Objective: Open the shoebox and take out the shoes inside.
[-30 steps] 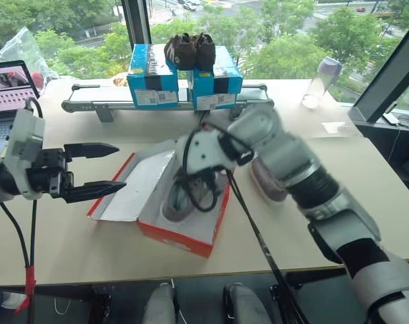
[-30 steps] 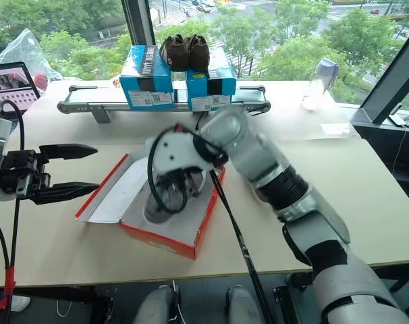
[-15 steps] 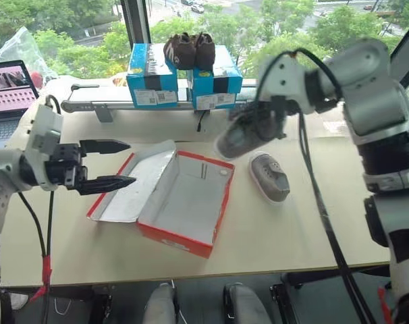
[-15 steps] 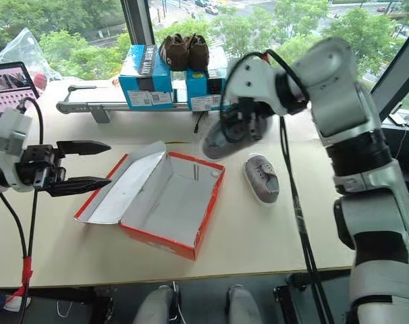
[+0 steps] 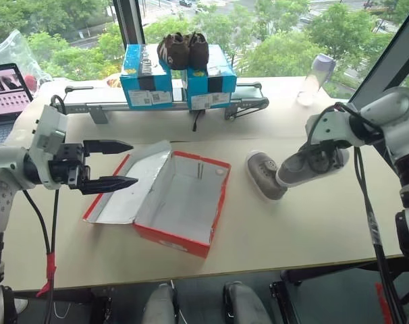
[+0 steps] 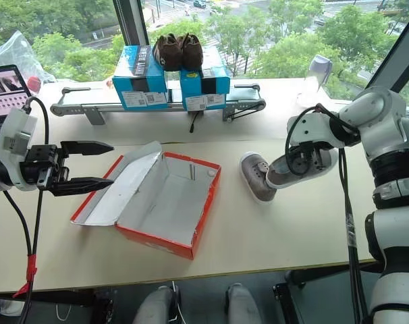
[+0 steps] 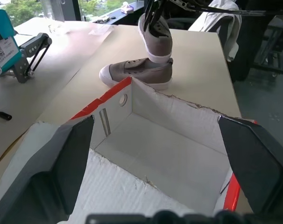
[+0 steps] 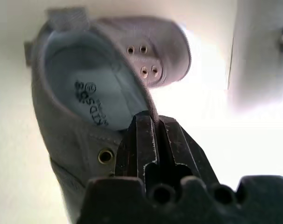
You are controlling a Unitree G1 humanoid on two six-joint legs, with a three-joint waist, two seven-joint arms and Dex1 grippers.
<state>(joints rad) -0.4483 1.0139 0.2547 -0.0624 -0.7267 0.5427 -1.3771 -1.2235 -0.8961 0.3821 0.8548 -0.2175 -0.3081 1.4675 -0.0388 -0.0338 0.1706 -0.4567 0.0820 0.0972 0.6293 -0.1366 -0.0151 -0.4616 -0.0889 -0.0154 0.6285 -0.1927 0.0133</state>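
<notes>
**Second grey sneaker held just above the table beside its mate**

Nearest, at the table's front edge: red cardboard shoebox (image 5: 181,202), hinged lid folded flat out toward the robot's left, pale inside bare, nothing left in it. Just off the lid's outer edge, left gripper (image 5: 122,164), two black fingers spread wide, holding nothing, pointing level across the lid toward the box.

Farther back and to the robot's right of the box, well clear of its wall: first small grey sneaker with pale sole (image 5: 262,176), resting upright on the tan tabletop (image 5: 272,236), long axis running roughly front to back. Touching or nearly touching its far-right flank, second grey sneaker (image 5: 306,167), pinched at the collar near the lace eyelets by the right gripper (image 8: 153,140), fingers pressed narrow on the fabric. Sole tilted, long axis lying across the table at a clear angle to the first shoe, heel toward it; whether the sole already touches the table, cannot tell.

Judged as the closing step: both shoes out, only set-down and release remaining. Held shoe directly under the right hand; open tabletop lies to the robot's right of the resting shoe. Left arm across the box, far from both. Risk: lowering the heel onto the first sneaker.

Farthest: two blue boxes with white labels (image 5: 148,81) on a stand, dark brown pair of shoes (image 5: 182,50) on top.
</notes>
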